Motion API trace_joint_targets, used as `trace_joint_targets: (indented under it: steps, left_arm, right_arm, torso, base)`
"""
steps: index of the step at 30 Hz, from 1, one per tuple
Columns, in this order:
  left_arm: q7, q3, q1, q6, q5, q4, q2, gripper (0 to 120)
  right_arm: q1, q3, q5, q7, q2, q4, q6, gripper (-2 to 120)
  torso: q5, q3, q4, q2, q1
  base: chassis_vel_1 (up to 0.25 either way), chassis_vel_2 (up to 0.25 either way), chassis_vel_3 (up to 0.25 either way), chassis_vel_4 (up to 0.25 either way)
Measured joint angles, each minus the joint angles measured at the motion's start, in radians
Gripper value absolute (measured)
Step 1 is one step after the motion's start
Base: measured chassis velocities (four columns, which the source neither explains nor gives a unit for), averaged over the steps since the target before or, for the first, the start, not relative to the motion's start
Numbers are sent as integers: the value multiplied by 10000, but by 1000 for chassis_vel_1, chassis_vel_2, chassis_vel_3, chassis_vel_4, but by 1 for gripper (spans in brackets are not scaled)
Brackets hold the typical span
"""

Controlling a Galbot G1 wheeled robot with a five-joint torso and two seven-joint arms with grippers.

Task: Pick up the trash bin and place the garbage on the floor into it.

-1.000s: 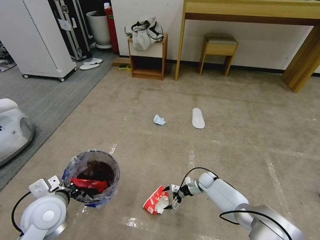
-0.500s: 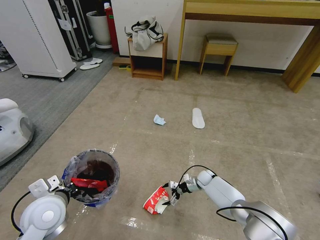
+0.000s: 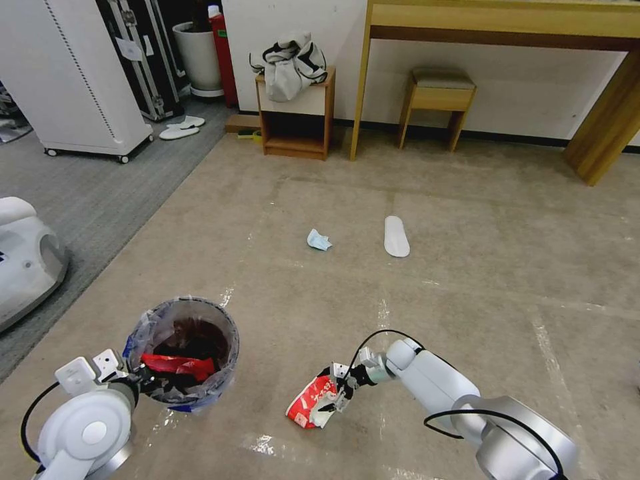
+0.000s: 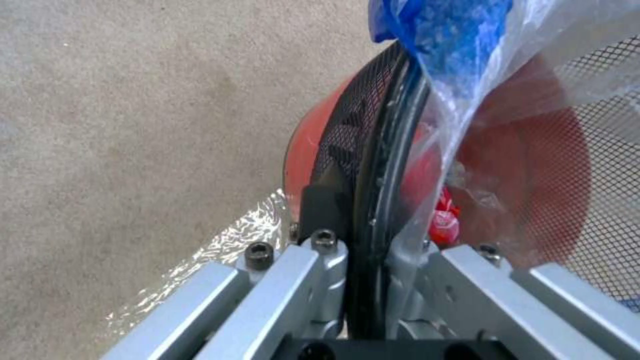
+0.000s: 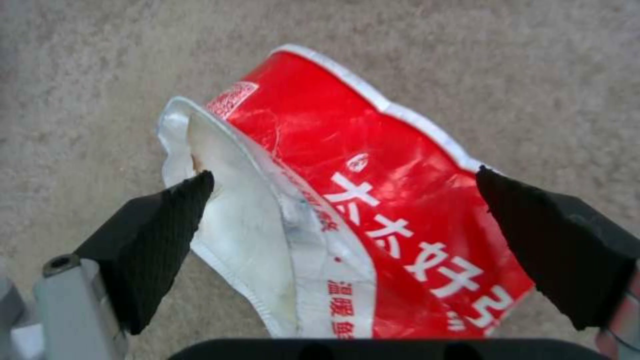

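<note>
We have our right pincer (image 3: 339, 395) low over the floor (image 3: 467, 267), its two black pads (image 5: 157, 240) spread wide with the red-and-white carton (image 5: 347, 220) lying flat between them. In the right wrist view the carton's long axis runs slantwise across the gap, its torn white mouth close to one pad and its red printed face reaching toward the other, so the pads straddle it across its width rather than end to end. Neither pad looks to be touching it yet.

Our left pincer (image 3: 137, 381) is pinching the rim of the trash bin (image 3: 183, 353), which sits on the floor just to the left of the carton. A blue face mask (image 3: 319, 240) and a white slipper (image 3: 396, 236) lie well ahead.
</note>
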State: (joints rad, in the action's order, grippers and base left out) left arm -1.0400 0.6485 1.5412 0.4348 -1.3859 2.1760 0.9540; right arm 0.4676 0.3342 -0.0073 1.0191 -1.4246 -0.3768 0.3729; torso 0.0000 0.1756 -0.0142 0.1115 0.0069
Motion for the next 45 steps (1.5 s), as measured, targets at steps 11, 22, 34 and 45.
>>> trace_joint_targets:
  steps: [11,22,34,45]
  left_arm:
    - [97,-116,-34,-16,137,-60,170,1]
    - [184,-126,-33,-72,220,-29,144,1]
    - [196,-258,-177,-111,242,-116,26,1]
    - [197,-400,-279,-196,331,-173,30,1]
  right_arm:
    - [61,47,-155,-132,-166,324,-16,100]
    - [149,57,-222,-279,-169,397,-128,100]
    - [224,12,106,-524,13,174,-128,54]
    - [212,42,317,-685,192,-20,-93,16]
  torso:
    - [0,0,0,0,0]
    - [2,-1,0,0,-1]
    - [-1,0,-1,0,0]
    - [1,1,0,0,0]
  base:
    - [0,0,0,0]
    - [0,0,0,0]
    - [0,0,0,0]
    - [0,0,0,0]
